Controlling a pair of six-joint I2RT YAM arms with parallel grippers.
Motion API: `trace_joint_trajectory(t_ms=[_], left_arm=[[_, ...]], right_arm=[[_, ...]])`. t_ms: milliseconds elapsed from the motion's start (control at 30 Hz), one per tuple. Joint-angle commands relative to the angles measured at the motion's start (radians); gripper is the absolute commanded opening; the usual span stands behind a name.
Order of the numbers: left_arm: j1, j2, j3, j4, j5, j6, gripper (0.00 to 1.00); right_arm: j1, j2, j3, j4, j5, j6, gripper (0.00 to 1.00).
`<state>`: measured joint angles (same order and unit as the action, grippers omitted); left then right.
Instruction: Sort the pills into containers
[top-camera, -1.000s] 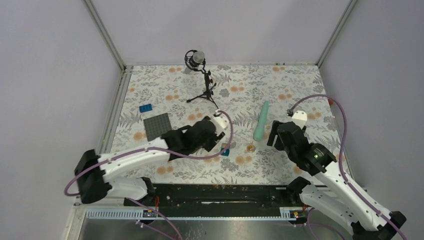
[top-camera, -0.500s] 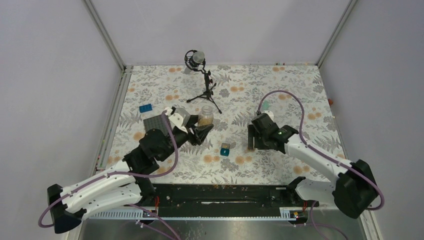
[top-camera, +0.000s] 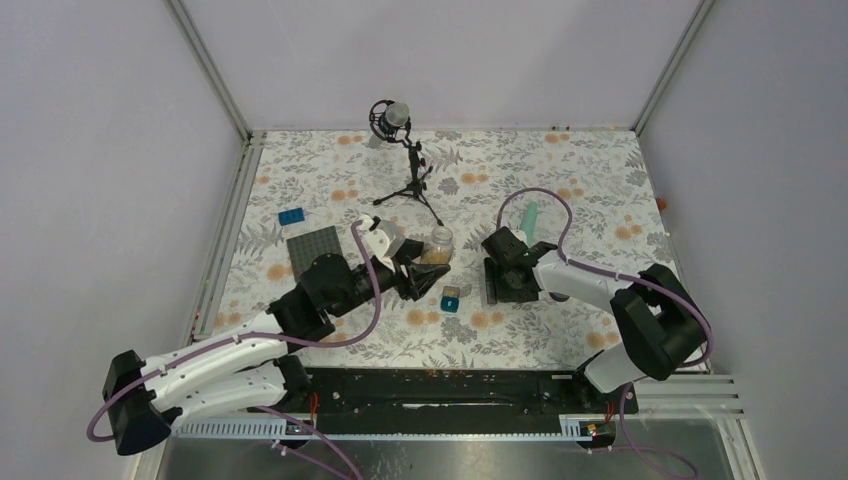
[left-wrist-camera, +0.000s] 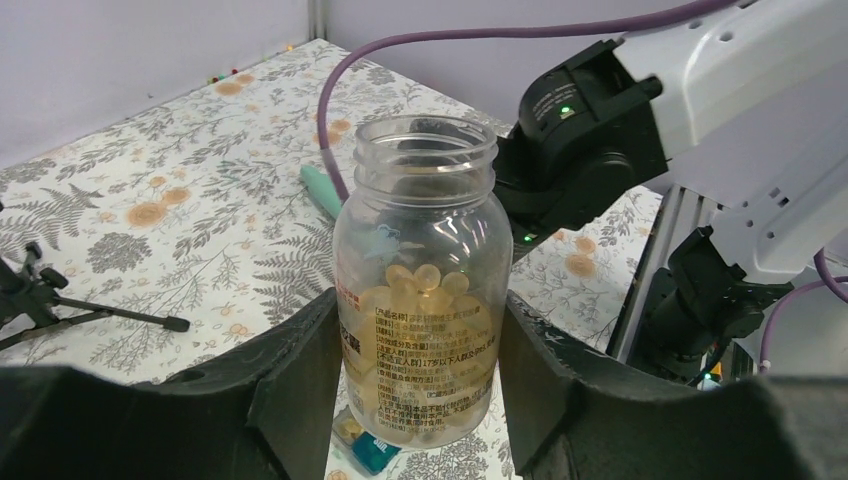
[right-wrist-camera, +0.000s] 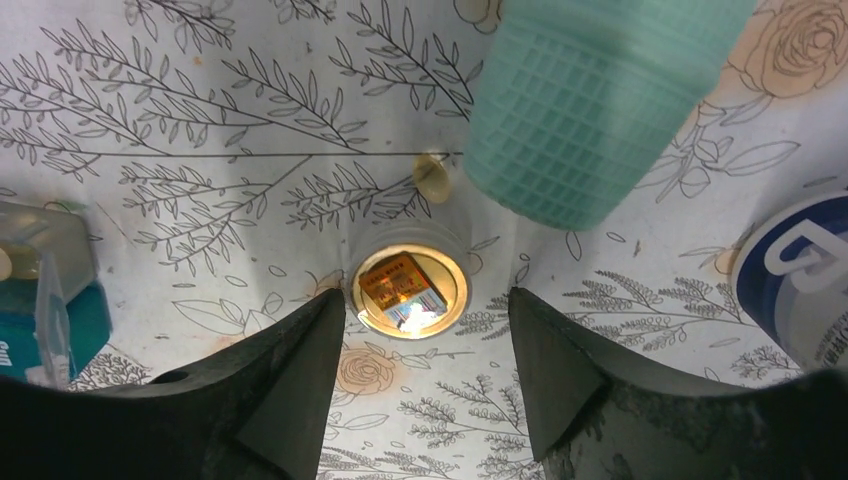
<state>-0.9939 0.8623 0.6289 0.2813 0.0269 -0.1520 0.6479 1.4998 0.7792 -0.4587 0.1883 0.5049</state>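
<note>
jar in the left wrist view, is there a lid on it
No, the jar has no cap: its threaded mouth is bare, with pills visible inside.

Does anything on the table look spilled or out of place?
One pale amber pill lies loose on the tablecloth, just beside the end of the mint-green organizer strip, outside any container.

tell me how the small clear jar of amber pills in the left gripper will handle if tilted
The small clear glass jar looks rigid and smooth, so it could slip in the left gripper, which pinches only its lower body. Its mouth is uncapped and the amber pills sit loose, so they would probably shift and spill quickly.
</note>
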Motion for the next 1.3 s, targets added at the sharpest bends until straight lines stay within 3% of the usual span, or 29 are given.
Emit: trace_joint_trajectory(t_ms=[0,167,400,500,733,933,1267], left_arm=[[0.005,0.004,-0.007,0.093,0.06,-0.02,0.0],[0.01,-0.006,-0.015,0.079,0.055,-0.018,0.0],[0.018,-0.015,-0.03,0.064,0.047,-0.022,0.0],[0.02,-0.013,-0.038,0.064,0.045,-0.026,0.0],[0.024,0.006,-0.054,0.07,0.048,-0.015,0.0],[0.035,0.029,-0.068,0.114,0.064,0.025,0.0],[0.067,0.057,-0.012,0.005,0.25,0.17,0.0]], right_arm=[[0.011,0.034,0.051,0.038,0.018,-0.018,0.68],[0.023,0.075,0.077,0.043,0.048,-0.021,0.65],[0.025,0.068,0.099,-0.008,0.06,0.007,0.39],[0.025,0.027,0.098,-0.056,0.052,0.019,0.34],[0.025,-0.222,0.103,-0.172,-0.012,-0.002,0.34],[0.024,-0.413,0.217,-0.244,-0.092,-0.063,0.34],[0.024,-0.613,0.335,-0.159,-0.414,-0.181,0.35]])
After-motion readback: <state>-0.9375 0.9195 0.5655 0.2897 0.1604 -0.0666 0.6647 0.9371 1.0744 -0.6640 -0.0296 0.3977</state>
